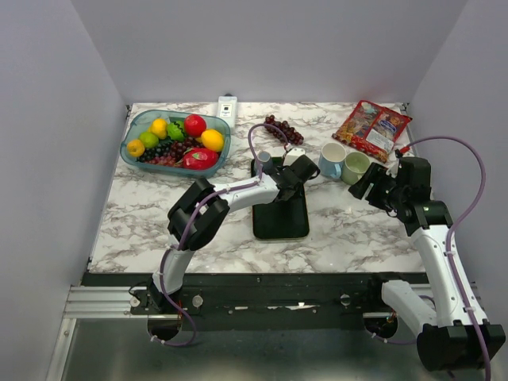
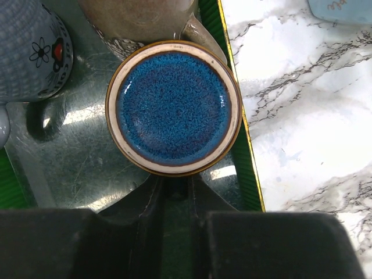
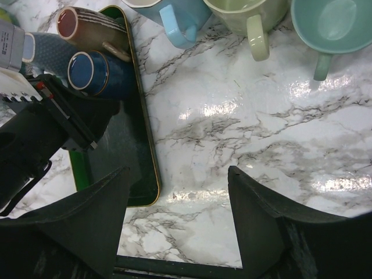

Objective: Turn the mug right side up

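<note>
1. Blue mug mid-frame, showing a round speckled-blue face ringed in cream and brown; base or mouth, cannot tell.
2. Set on a dark, shiny tray edged in green and gold.
3. Just above it, a brown mug; upper left, a grey textured mug with a flower mark.
4. Right of the tray, marble table.
5. Left gripper at the bottom, dark tips near each other just below the blue mug.

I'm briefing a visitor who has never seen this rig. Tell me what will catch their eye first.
The blue-glazed mug fills the left wrist view, on the dark tray mid-table, ahead of the left gripper. In the overhead view, the bowl of bright fruit at the back left and the red snack packet at the back right stand out.
</note>
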### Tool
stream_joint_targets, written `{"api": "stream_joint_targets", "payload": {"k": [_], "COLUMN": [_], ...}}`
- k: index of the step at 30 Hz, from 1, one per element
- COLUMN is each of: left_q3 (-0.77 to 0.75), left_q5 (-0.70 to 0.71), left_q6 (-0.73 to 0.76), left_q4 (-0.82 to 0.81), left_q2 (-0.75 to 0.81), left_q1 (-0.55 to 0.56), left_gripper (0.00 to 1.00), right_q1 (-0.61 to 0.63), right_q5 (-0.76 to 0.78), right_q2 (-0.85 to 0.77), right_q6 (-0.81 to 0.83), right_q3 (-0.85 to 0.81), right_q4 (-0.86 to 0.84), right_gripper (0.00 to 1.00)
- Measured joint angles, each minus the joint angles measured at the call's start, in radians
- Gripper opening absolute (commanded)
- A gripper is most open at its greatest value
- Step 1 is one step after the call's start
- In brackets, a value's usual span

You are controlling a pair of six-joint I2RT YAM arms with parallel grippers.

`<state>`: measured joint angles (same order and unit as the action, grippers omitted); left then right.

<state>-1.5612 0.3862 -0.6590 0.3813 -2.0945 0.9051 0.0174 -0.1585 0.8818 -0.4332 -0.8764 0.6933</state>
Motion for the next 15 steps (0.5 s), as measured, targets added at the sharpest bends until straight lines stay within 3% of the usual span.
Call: {"api": "stream_joint_targets", "payload": {"k": [9,15], "left_q3": [0.026,0.119], "left_q5": [-0.004,-0.097], "left_q6": [-0.008,-0.027], "left_q4": [0.035,0.02], "left_q2": [0.071,0.34], "left_q1": [-0.007,-0.018], "left_gripper": [0.0,0.0], "right_q1": [0.0,0.0], "right_q5": [-0.04,-0.158], "right_q2": [0.001,-0.021], "right_q6": [-0.003,-0.023], "right_q3": [0.0,0.0], "right_q4": [0.0,-0.028], "right_gripper": [0.75,0.75]}}
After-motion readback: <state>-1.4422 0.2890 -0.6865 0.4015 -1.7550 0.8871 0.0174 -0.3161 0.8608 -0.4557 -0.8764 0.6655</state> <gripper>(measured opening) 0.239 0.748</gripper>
